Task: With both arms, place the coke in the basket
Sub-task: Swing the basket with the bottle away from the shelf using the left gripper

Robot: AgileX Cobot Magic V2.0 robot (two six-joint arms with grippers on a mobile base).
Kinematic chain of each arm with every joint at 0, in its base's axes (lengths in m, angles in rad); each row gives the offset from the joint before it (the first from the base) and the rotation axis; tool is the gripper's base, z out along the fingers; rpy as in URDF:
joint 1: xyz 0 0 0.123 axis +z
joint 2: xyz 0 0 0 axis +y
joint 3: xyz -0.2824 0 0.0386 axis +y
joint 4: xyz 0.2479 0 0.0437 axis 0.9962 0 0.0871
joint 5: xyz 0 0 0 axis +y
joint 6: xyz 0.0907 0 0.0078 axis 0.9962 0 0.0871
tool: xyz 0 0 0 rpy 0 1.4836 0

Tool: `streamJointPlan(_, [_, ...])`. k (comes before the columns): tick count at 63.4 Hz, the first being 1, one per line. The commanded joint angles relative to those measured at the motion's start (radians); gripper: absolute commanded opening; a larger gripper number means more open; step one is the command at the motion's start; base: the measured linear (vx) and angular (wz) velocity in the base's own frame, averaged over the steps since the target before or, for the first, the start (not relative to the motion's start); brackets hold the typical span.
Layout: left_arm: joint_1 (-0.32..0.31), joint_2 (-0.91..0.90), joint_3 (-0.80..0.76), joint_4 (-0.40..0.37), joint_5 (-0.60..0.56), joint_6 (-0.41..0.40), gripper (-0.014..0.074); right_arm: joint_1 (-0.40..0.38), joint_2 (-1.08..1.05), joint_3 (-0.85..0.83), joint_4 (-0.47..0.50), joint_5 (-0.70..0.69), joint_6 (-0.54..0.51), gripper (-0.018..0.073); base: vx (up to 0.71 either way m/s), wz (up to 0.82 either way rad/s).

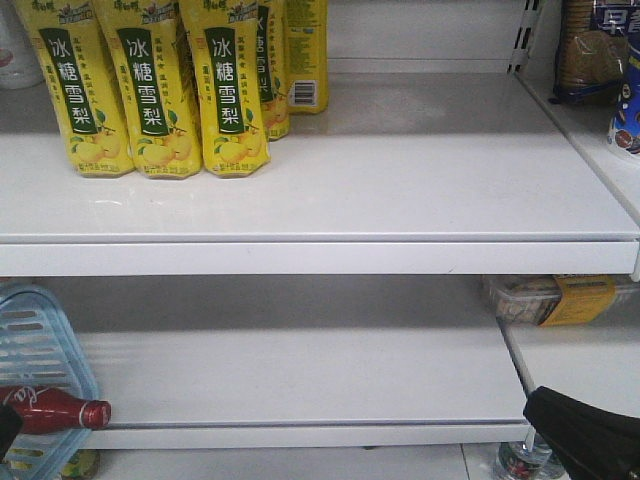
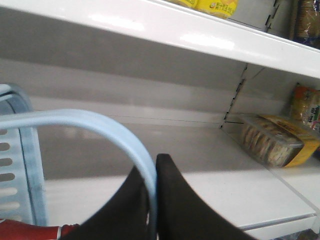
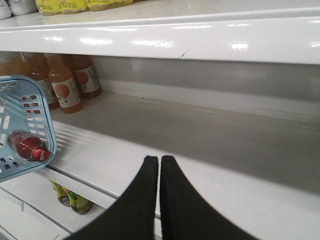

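The pale blue basket (image 1: 40,340) hangs tilted at the lower left, in front of the lower shelf. Its handle bar (image 2: 100,122) arches over into my left gripper (image 2: 153,162), which is shut on it. The coke (image 1: 55,410), a slim red bottle with a red cap, lies inside the basket (image 3: 25,120) with its cap end pointing right. The coke (image 3: 29,146) also shows against the basket's slotted wall in the right wrist view. My right gripper (image 3: 159,158) is shut with nothing in it. It hovers over the lower shelf's front edge, well right of the basket, and appears low right as the right gripper (image 1: 548,408) in the front view.
Yellow pear-drink bottles (image 1: 150,90) stand on the upper shelf. A clear packet of biscuits (image 2: 272,145) lies on the neighbouring shelf at right. Orange-labelled bottles (image 3: 65,85) stand at the back left of the lower shelf. Green-labelled bottles (image 3: 72,200) sit below the shelf edge (image 1: 300,435).
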Motion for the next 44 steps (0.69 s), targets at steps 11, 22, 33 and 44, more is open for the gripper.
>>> streamJointPlan(11, [-0.003,-0.075,0.004,-0.229,0.058,0.128,-0.0006,-0.007,0.004,-0.027,-0.042,0.014,-0.005,-0.0005,0.0,0.0])
streamJointPlan(22, [-0.003,-0.185,0.004,-0.464,0.067,0.47,-0.0006,-0.007,0.004,-0.027,-0.042,0.014,-0.005,-0.0005,0.0,0.0])
streamJointPlan(33, [0.002,-0.204,0.004,-0.567,0.06,0.656,-0.0006,-0.007,0.004,-0.027,-0.042,0.014,-0.005,-0.0005,0.0,0.0])
streamJointPlan(44, [0.049,-0.204,0.004,-0.554,0.06,0.678,-0.0006,-0.007,0.004,-0.027,-0.042,0.014,-0.005,-0.0005,0.0,0.0])
